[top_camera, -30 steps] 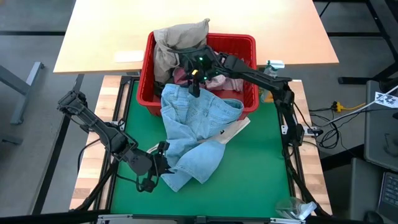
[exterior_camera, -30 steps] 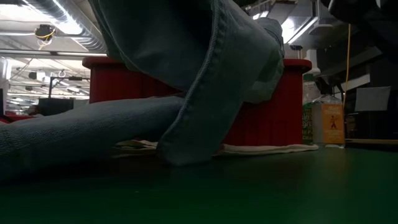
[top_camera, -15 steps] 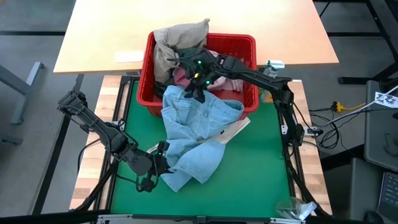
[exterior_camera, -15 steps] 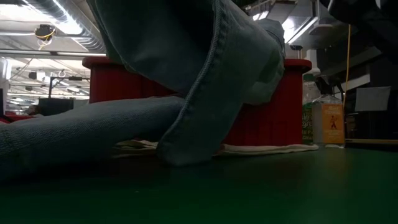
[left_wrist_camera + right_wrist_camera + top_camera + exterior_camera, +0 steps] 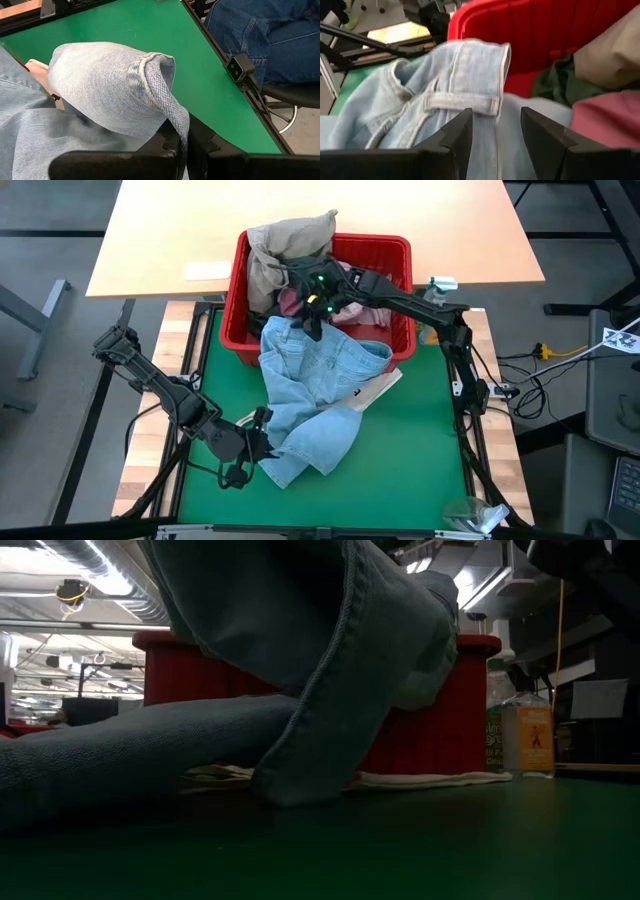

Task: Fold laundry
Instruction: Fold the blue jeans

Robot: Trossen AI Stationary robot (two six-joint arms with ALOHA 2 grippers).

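Observation:
Light blue jeans (image 5: 315, 380) hang with their waistband (image 5: 470, 75) over the near rim of the red basket (image 5: 400, 255) and spread down onto the green mat (image 5: 420, 450). My left gripper (image 5: 252, 442) is at the mat's near left, shut on a leg end. My right gripper (image 5: 313, 325) hovers open at the basket's near rim, its fingers (image 5: 455, 135) on either side of the waistband; whether they touch it, I cannot tell. Beige-khaki (image 5: 285, 240), pink (image 5: 605, 120) and dark green (image 5: 560, 80) garments lie in the basket. My left gripper (image 5: 182, 150) pinches the hem (image 5: 175, 115) of one jeans leg between its two fingers, which lie across the folded hem edge. The leg end bulges up in front of the fingers, while the leg behind it lies slack on the mat.
A flat white tote bag (image 5: 375, 390) lies under the jeans by the basket's near right corner. Bottles (image 5: 535, 740) stand right of the basket. A seated person's legs (image 5: 265, 35) are beyond the mat's edge. The mat's near right (image 5: 400, 470) shows bare green.
My right gripper has shifted a little to the right over the waistband and come back. The jeans and my left gripper have stayed where they were.

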